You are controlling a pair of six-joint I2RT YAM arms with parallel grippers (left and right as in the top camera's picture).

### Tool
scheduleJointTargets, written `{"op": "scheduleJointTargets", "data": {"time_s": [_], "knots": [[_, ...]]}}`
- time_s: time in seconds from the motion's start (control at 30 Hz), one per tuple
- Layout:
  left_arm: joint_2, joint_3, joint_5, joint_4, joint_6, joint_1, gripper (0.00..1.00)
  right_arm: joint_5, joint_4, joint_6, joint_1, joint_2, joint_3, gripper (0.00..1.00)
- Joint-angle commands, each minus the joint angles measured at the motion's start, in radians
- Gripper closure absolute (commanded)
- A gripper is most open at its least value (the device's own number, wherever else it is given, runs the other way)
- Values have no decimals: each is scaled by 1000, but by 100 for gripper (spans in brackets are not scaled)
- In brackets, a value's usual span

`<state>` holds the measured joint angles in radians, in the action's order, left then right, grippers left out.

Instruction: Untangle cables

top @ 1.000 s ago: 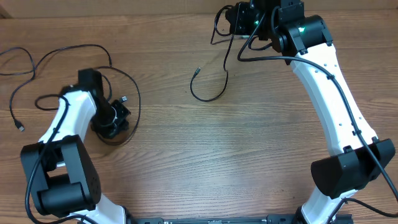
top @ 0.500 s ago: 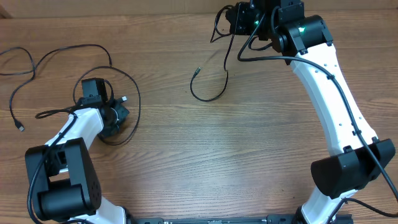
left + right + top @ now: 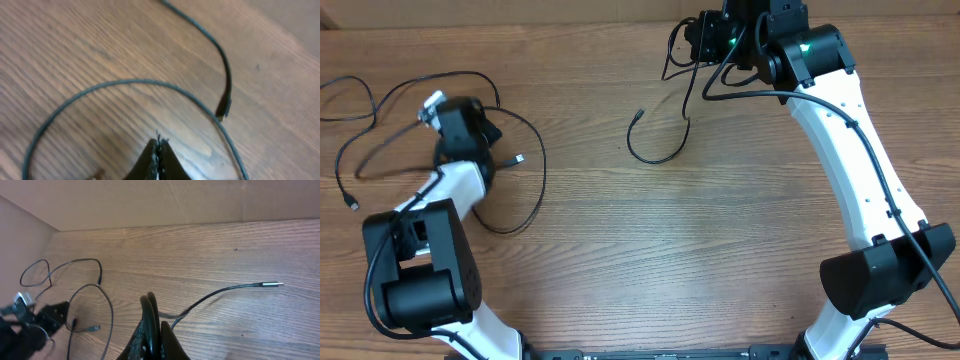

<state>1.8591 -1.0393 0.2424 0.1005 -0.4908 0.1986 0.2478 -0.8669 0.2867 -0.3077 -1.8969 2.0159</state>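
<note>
Several thin black cables point(image 3: 536, 160) lie looped over the left of the table, one with a silver plug point(image 3: 518, 158) and one ending in a plug point(image 3: 355, 205) near the left edge. My left gripper point(image 3: 480, 130) sits among them; in the left wrist view it point(image 3: 158, 145) is shut with nothing visible between the jaws, a cable arc point(image 3: 125, 82) and a dark plug point(image 3: 223, 107) ahead of it. At the far edge, my right gripper point(image 3: 712, 38) is shut on a black cable point(image 3: 150, 311). That cable hangs to a loop point(image 3: 655, 155) on the table and ends in a plug point(image 3: 270, 284).
A brown wall point(image 3: 150, 202) runs along the table's far edge, close behind the right gripper. The arms' own thick black wires point(image 3: 740, 95) trail by the right wrist. Bare wood point(image 3: 700, 250) fills the middle and front.
My left gripper has swung from beside the big cable loop up and back toward the far left, and that loop still lies on the table. The right gripper has barely moved.
</note>
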Motion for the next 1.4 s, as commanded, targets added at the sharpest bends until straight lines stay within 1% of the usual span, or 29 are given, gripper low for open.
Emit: {"op": "scheduleJointTargets", "data": {"time_s": [0.0, 0.1, 0.17, 0.23, 0.27, 0.33, 0.4, 0.47, 0.57, 0.63, 0.77, 0.93, 1.0, 1.13, 1.23, 1.3, 1.37], "knots": [[3, -196, -56, -184, 114, 11, 96, -13, -1, -7, 2, -24, 6, 96], [3, -384, -211, -567, 117, 4, 96, -18, -7, -8, 2, -24, 6, 96], [3, -478, -279, -792, 117, -4, 96, -32, -8, -7, 2, -24, 6, 96], [3, -535, -319, -970, 117, -18, 96, -38, -9, -8, 2, -24, 6, 96], [3, -545, -328, -1030, 109, -25, 96, -38, -10, -7, 2, -24, 6, 96], [2, -544, -364, -1143, 59, -42, 96, -38, -13, -8, 2, -24, 6, 96], [2, -521, -392, -1214, 33, -62, 96, -38, -13, -7, 2, -24, 6, 96], [2, -484, -392, -1253, 12, -84, 96, -38, -13, -8, 2, -24, 6, 96], [2, -400, -392, -1246, -42, -116, 95, -38, -17, -7, 2, -24, 6, 96], [2, -328, -392, -1212, -73, -132, 95, -38, -22, -7, 2, -24, 6, 96], [2, -171, -389, -1083, -119, -155, 96, -38, -23, -7, 2, -24, 6, 96], [2, -3, -386, -882, -120, -159, 96, -38, -24, -7, 2, -24, 6, 96], [2, 36, -333, -818, -127, -156, 96, -38, -29, -7, 2, -24, 6, 96], [2, 44, -158, -747, -163, -145, 96, -38, -55, -7, 2, -25, 6, 96], [2, 44, -34, -624, -159, -121, 96, -37, -96, -5, -6, -29, 6, 96], [2, 44, 2, -536, -152, -98, 96, -37, -121, -3, -13, -32, 6, 96], [4, 43, 0, -432, -132, -65, 96, -37, -143, -3, -25, -34, 6, 96]]}}
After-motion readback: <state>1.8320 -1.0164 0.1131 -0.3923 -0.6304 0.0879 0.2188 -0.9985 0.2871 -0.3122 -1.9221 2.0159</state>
